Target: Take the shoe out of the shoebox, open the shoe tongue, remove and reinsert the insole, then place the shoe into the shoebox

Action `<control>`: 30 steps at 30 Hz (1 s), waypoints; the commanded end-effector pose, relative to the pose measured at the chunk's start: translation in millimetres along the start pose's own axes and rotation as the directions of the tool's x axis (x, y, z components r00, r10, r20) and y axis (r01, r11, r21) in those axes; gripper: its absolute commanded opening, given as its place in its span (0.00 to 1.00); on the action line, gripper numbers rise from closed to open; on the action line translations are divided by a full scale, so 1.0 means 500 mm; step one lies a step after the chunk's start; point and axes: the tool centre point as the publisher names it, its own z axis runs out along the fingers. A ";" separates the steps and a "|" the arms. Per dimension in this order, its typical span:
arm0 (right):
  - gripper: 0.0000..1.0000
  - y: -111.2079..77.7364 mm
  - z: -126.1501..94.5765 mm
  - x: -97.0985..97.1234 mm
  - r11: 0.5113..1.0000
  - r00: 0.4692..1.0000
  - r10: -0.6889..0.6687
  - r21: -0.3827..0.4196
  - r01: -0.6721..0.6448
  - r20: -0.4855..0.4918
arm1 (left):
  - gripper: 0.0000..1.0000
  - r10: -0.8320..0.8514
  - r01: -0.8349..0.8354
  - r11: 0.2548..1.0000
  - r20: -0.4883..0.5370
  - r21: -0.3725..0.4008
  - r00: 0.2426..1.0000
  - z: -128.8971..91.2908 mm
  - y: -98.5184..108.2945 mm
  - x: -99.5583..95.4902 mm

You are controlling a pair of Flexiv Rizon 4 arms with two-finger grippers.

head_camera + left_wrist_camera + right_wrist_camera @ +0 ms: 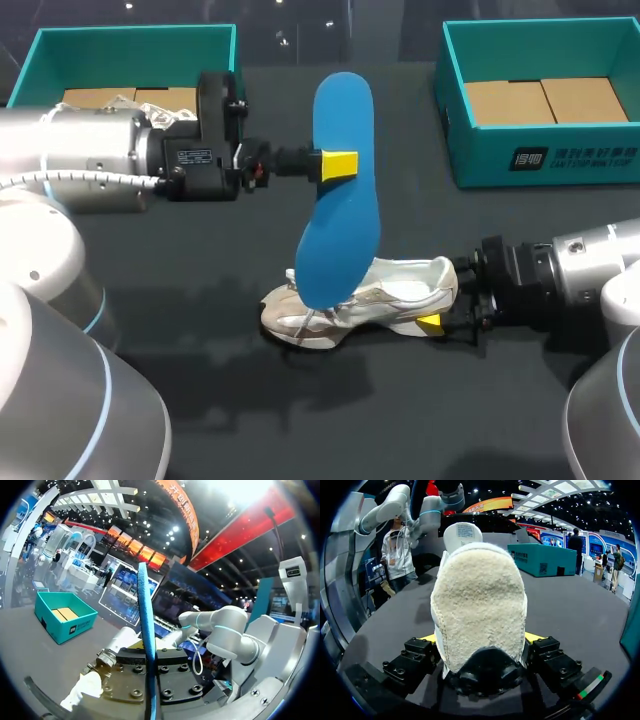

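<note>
The shoe (385, 295) is set near the middle of the table (200, 420), toe at nine o'clock and heel at three o'clock, where it is gripped from both sides by the right gripper (436, 310). The insole (340, 200) is held upright over the toe end, clamped near its top from nine o'clock by the left gripper (343, 163). From the shoe, the left shoebox (130, 55) is found at ten o'clock and the right shoebox (560, 155) at one o'clock.

Black table (300, 420): shoe (400, 290), left shoebox (130, 35), right shoebox (540, 160)
</note>
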 end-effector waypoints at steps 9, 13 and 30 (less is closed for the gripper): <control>0.00 0.000 0.003 0.001 1.000 1.000 0.001 0.005 -0.001 0.001 | 0.00 0.026 -0.026 1.000 0.002 -0.004 1.000 -0.020 0.039 0.043; 0.00 0.000 0.003 0.001 1.000 1.000 0.001 0.005 -0.001 0.001 | 0.00 0.034 -0.034 0.999 -0.006 -0.013 0.999 -0.020 0.045 0.053; 0.00 -0.001 0.002 0.000 1.000 1.000 0.009 0.015 -0.009 -0.007 | 0.00 0.036 -0.036 0.999 -0.008 -0.017 0.999 -0.020 0.050 0.059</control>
